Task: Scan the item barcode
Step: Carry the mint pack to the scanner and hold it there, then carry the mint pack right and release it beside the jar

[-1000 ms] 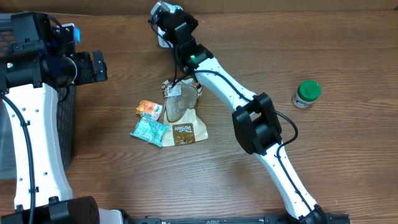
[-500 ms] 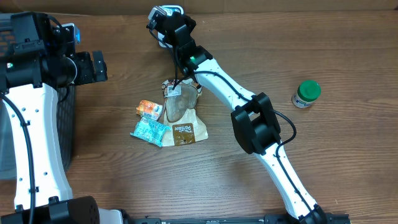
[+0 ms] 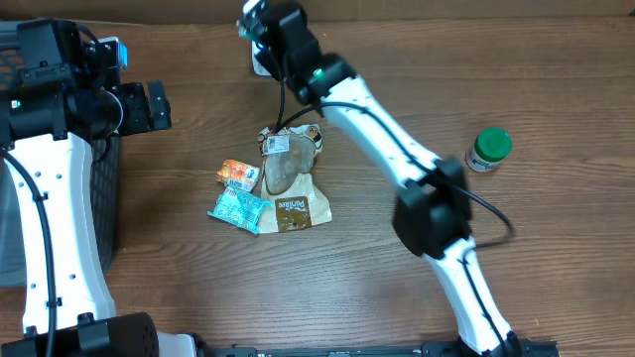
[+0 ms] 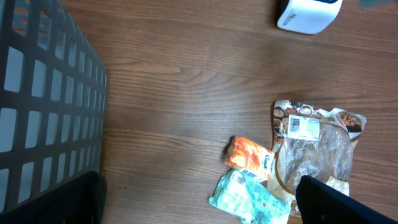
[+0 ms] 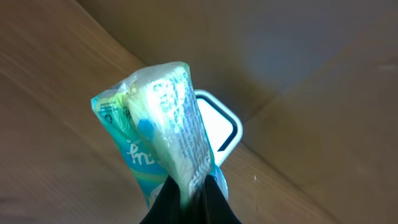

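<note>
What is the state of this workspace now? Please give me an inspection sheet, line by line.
Surface: brown wooden table, no spills seen.
Job's things: green-and-white plastic packet held up near the white barcode scanner.
Clutter: orange packet, teal packet and brown clear pouch lie together; green-lidded jar apart.
Hands: right hand shut on the packet; left hand open, empty.
Cables: thin black cable along right arm.
Surroundings: black mesh basket at left; brown cardboard wall behind.

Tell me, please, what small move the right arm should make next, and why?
Probably ease the green packet, pinched in the shut right gripper, away from the white scanner just beyond it; they look close, so a scan seems likely already.
</note>
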Robot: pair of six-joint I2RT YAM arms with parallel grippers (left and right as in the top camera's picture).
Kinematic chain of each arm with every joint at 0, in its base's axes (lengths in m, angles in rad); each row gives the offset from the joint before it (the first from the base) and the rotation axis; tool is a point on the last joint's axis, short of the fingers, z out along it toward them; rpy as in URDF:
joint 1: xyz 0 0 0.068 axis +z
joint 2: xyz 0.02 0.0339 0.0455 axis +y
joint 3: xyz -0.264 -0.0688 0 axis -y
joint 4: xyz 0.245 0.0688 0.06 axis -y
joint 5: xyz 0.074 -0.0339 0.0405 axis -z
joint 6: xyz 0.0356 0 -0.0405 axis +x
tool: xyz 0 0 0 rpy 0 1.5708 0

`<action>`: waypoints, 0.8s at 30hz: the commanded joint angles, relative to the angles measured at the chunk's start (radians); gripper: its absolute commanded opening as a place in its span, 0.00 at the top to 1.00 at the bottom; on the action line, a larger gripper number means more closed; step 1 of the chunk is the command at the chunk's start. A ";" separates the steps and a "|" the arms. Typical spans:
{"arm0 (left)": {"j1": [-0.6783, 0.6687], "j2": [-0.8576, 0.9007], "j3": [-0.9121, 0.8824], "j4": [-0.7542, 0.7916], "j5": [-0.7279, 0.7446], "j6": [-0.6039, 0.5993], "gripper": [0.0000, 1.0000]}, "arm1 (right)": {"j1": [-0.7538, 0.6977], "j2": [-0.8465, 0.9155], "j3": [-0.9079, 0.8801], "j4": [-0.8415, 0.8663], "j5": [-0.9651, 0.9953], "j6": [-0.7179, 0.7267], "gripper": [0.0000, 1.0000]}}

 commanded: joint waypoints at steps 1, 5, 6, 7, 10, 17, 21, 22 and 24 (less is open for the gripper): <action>-0.002 -0.002 0.026 0.000 -0.003 0.016 0.00 | -0.027 -0.225 0.017 -0.128 -0.076 0.338 0.96; -0.002 -0.002 0.026 0.001 -0.003 0.016 0.00 | -0.068 -0.357 0.017 -0.411 -0.123 0.492 0.96; -0.002 -0.002 0.026 0.001 -0.003 0.016 0.00 | -0.081 -0.382 0.017 -0.478 -0.146 0.512 0.96; -0.002 -0.002 0.026 0.001 -0.003 0.016 0.00 | -0.097 -0.409 0.017 -0.555 -0.170 0.536 0.96; -0.002 -0.002 0.026 0.001 -0.003 0.016 0.00 | -0.149 -0.448 0.017 -0.750 -0.203 0.580 0.96; -0.002 -0.002 0.026 0.001 -0.003 0.016 0.01 | -0.270 -0.410 -0.045 -1.081 -0.203 0.656 0.96; -0.002 -0.002 0.026 0.001 -0.003 0.016 0.00 | -0.322 -0.406 -0.201 -1.051 -0.203 0.665 0.96; -0.002 -0.002 0.026 0.001 -0.003 0.016 0.00 | -0.335 -0.406 -0.241 -1.038 -0.203 0.673 0.96; -0.002 -0.002 0.026 0.001 -0.003 0.016 0.00 | -0.364 -0.405 -0.333 -1.000 -0.203 0.686 0.96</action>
